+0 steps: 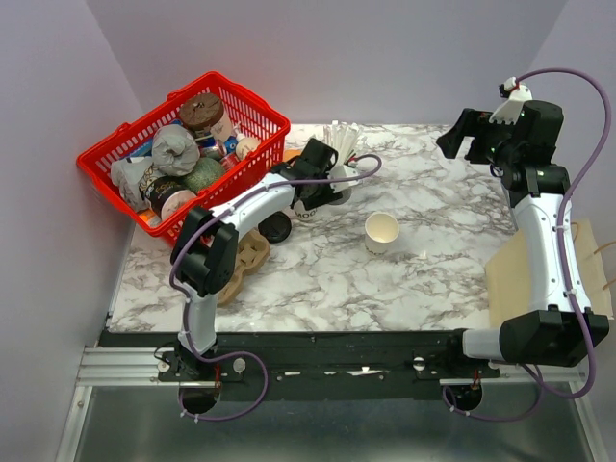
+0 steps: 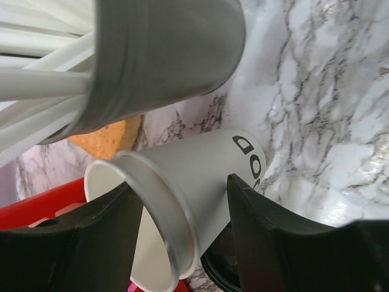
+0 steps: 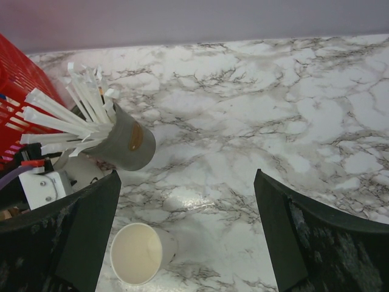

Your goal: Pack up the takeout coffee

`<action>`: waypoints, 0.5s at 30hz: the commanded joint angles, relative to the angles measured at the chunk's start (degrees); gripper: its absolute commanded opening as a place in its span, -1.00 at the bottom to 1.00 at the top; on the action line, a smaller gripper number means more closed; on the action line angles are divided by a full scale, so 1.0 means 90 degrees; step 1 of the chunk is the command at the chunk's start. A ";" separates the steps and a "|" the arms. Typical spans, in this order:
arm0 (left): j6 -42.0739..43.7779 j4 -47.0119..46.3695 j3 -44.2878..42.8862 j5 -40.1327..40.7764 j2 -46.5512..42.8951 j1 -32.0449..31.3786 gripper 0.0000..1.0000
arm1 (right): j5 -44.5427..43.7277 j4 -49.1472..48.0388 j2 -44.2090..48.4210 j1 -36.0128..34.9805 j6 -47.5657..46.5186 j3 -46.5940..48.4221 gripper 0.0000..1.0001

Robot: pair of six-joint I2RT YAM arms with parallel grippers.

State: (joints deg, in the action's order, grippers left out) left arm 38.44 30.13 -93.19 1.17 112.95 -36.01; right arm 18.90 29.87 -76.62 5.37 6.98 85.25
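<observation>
Takeout coffee cup (image 1: 382, 233) upright, open-topped, L fingers (image 2: 267, 243) clamping cup stack (image 2: 200, 182), R fingers (image 3: 79, 237) wide apart, empty

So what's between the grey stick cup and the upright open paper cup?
Bare marble tabletop only, between grey stick cup and upright open paper cup; the right wrist view shows it.

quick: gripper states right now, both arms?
left gripper: closed on a lidless white paper cup.
right gripper: open, holding nothing.
</observation>
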 commanded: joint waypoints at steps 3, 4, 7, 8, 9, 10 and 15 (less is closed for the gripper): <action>0.0319 0.0168 -0.0378 0.0183 0.0331 0.0241 0.28 | -0.0010 -0.0047 -0.0002 0.0039 -0.0063 0.0010 1.00; 0.0329 0.0178 -0.0427 0.0173 0.0351 0.0251 0.28 | -0.0019 -0.0047 -0.0002 0.0048 -0.0063 -0.0019 1.00; 0.0358 0.0168 -0.0427 0.0163 0.0400 0.0251 0.28 | -0.0019 -0.0076 0.0008 0.0048 -0.0082 -0.0049 1.00; 0.0368 0.0158 -0.0446 0.0173 0.0409 0.0261 0.28 | -0.0029 -0.0076 0.0027 0.0039 -0.0083 -0.0058 1.00; 0.0358 0.0158 -0.0447 0.0182 0.0429 0.0261 0.28 | -0.0029 -0.0076 0.0037 0.0039 -0.0083 -0.0058 1.00; 0.0358 0.0148 -0.0456 0.0192 0.0439 0.0261 0.28 | -0.0029 -0.0086 0.0037 0.0048 -0.0083 -0.0068 1.00; 0.0251 0.0012 -0.0427 0.0368 0.0410 0.0251 0.26 | -0.0039 -0.0086 0.0076 0.0039 -0.0092 -0.0127 1.00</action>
State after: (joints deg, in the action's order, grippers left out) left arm 40.75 30.98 -95.88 2.13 116.27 -33.76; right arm 18.87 29.76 -76.62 5.37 6.94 85.12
